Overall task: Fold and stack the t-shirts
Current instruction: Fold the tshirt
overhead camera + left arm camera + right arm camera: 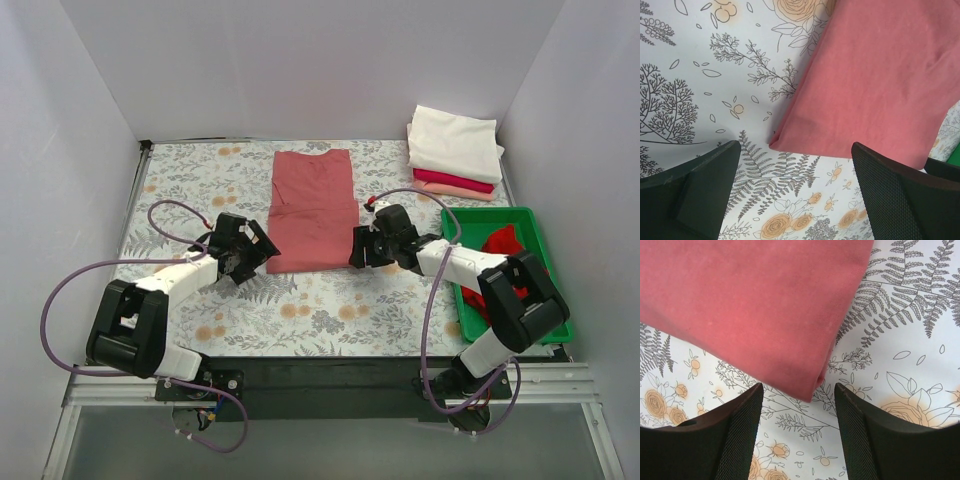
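Note:
A dusty salmon-red t-shirt (312, 208) lies flat on the floral table, folded into a long strip. My left gripper (262, 253) is open just off its near left corner, which shows in the left wrist view (875, 85). My right gripper (354, 250) is open just off its near right corner, seen in the right wrist view (755, 305). Neither gripper touches the cloth. A stack of folded shirts, white (455, 143) over crimson (455, 180) and peach (455, 190), sits at the back right. A bright red shirt (497, 248) lies crumpled in the green tray (528, 222).
The green tray stands at the right edge, behind my right arm. White walls close in the table on three sides. Purple cables loop beside both arms. The floral cloth (330, 310) is bare near the front.

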